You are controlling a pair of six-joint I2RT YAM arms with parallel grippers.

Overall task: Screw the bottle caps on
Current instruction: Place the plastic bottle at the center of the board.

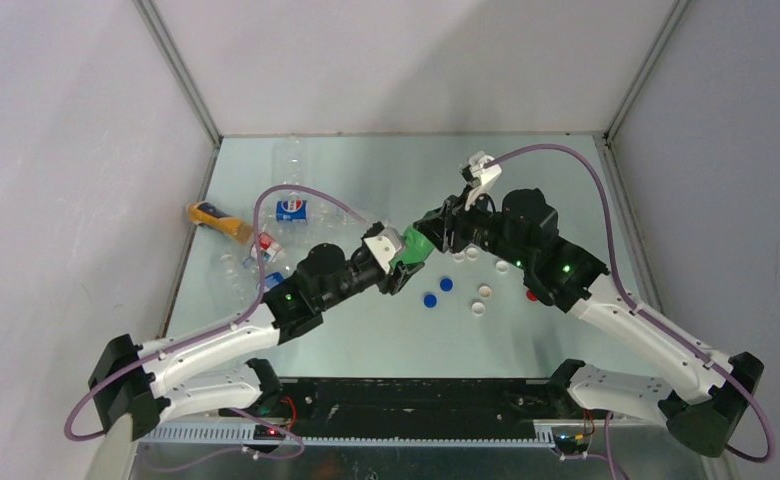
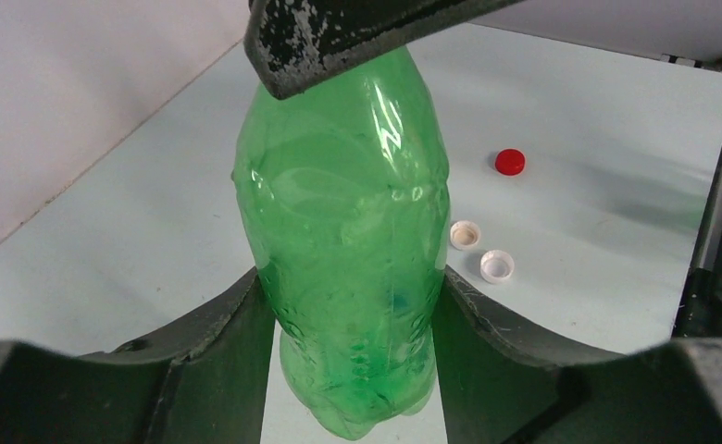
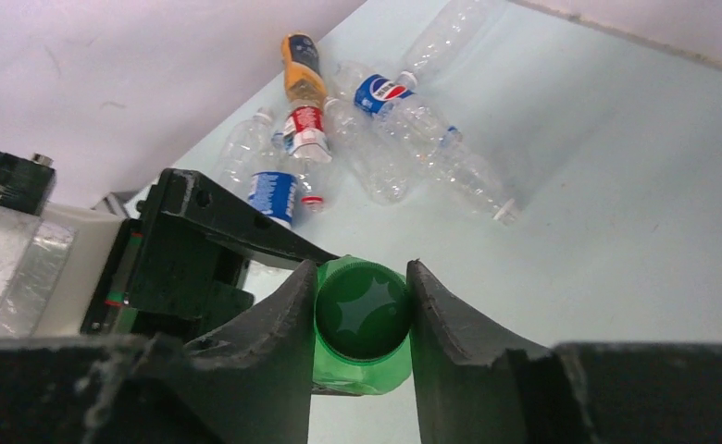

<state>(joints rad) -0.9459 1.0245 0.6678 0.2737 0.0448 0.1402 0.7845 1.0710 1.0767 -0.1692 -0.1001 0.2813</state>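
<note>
A green bottle (image 1: 413, 247) (image 2: 343, 231) is held off the table by its lower body, with my left gripper (image 1: 398, 262) (image 2: 350, 277) shut on it. On the bottle's neck sits a green cap (image 3: 362, 313), and my right gripper (image 1: 436, 228) (image 3: 364, 268) is shut on it, one finger against each side. One right finger (image 2: 339, 37) shows over the bottle's top in the left wrist view. Loose caps lie on the table: two blue (image 1: 429, 299), a red one (image 1: 533, 296) (image 2: 510, 162), a cream one (image 2: 466, 235) and several white ones (image 2: 497, 266).
Several bottles lie in a heap at the left: an orange-yellow one (image 1: 216, 220) (image 3: 304, 65), a clear one with a blue label (image 1: 291, 210) (image 3: 382, 92) and one with a red-blue label (image 1: 266, 247) (image 3: 306, 125). Grey walls close in the table on three sides.
</note>
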